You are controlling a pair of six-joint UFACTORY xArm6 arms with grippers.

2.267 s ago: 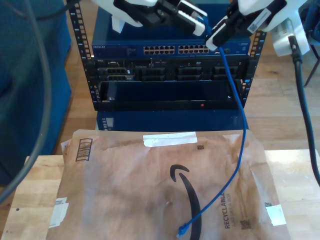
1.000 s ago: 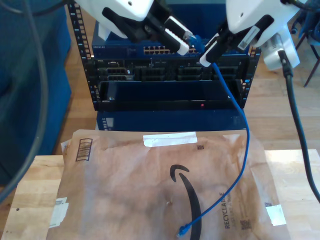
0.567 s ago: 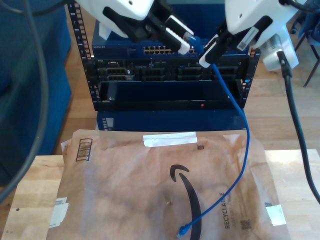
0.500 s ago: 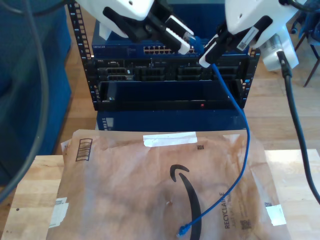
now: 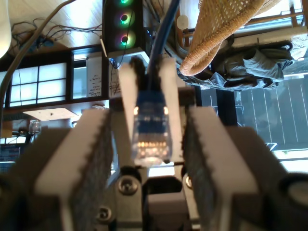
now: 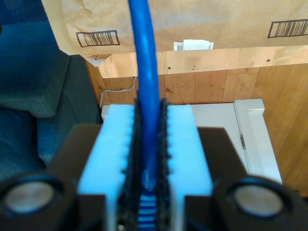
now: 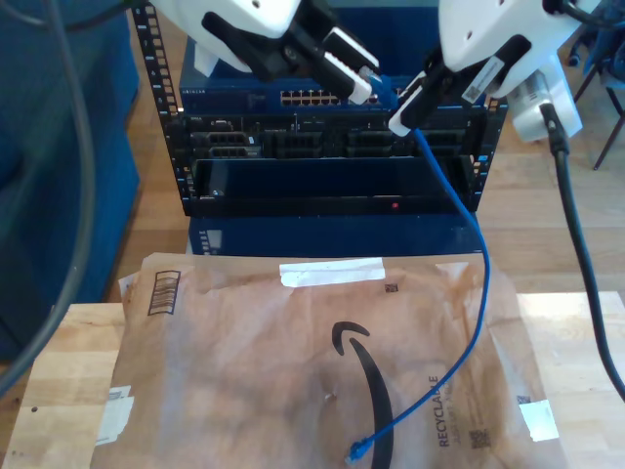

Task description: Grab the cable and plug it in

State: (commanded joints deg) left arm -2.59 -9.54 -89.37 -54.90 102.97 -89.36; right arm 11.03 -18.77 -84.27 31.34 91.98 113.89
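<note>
Holding the floppy cable [image 6: 144,86] tight in my second tool [image 6: 149,144], my open first tool [image 5: 149,144] should pinch its hard plug [image 5: 151,134].

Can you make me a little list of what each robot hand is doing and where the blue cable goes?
my first gripper: open, pads on either side of the plug, with gaps
my second gripper: shut on the cable just behind that plug
cable path: hangs down onto the paper envelope
other plug: lying loose on the envelope
ports: a row on the rack, close behind both grippers
</note>
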